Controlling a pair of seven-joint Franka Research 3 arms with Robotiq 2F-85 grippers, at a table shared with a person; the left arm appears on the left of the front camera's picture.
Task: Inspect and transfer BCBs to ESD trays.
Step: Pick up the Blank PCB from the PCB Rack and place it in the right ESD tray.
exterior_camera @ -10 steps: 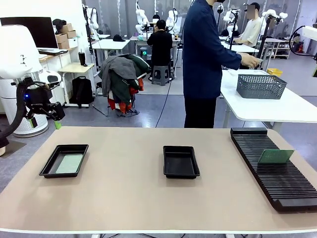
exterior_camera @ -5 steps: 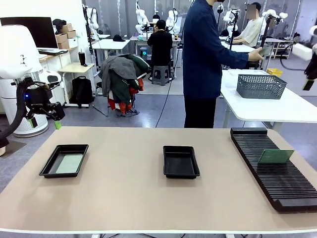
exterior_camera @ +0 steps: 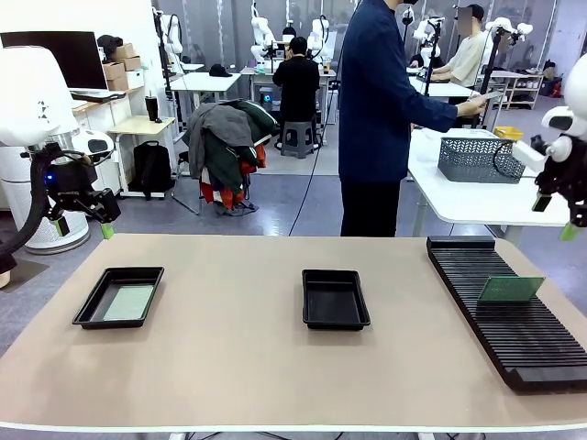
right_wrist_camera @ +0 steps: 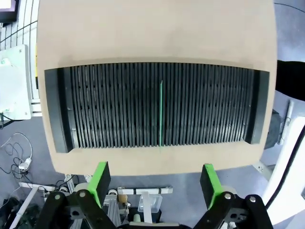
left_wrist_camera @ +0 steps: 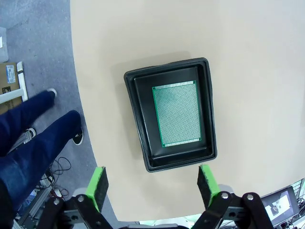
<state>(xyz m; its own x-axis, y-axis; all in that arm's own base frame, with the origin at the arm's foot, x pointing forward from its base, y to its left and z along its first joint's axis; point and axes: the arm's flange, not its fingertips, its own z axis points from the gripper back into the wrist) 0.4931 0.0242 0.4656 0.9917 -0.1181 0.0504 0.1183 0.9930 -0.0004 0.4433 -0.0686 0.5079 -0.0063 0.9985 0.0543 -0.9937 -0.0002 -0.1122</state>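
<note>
Two black ESD trays lie on the tan table. The left tray (exterior_camera: 90, 309) holds a flat green BCB (exterior_camera: 129, 302), while the middle tray (exterior_camera: 308, 300) has nothing in it. Another BCB (exterior_camera: 510, 290) stands upright in a slot of the black rack (exterior_camera: 523, 348) on the right. My left gripper (exterior_camera: 83, 227) hangs open, high over the table's left edge. In its wrist view the gripper (left_wrist_camera: 152, 186) is open above the tray (left_wrist_camera: 136, 119) and its BCB (left_wrist_camera: 177, 114). My right gripper (exterior_camera: 555, 217) is open high beside the rack's right side. Its wrist view shows the rack (right_wrist_camera: 105, 105), with the BCB (right_wrist_camera: 161, 114) edge-on.
A person (exterior_camera: 376, 110) stands beyond the far edge, turned toward a white side table with a grey basket (exterior_camera: 483, 158). Another person's legs (left_wrist_camera: 28, 129) show beside the table in the left wrist view. Bare tabletop lies between the trays and the rack.
My right arm has come down into view at the right edge, beside the rack. The person's raised hand has shifted a little. The left arm, trays and boards have not moved.
</note>
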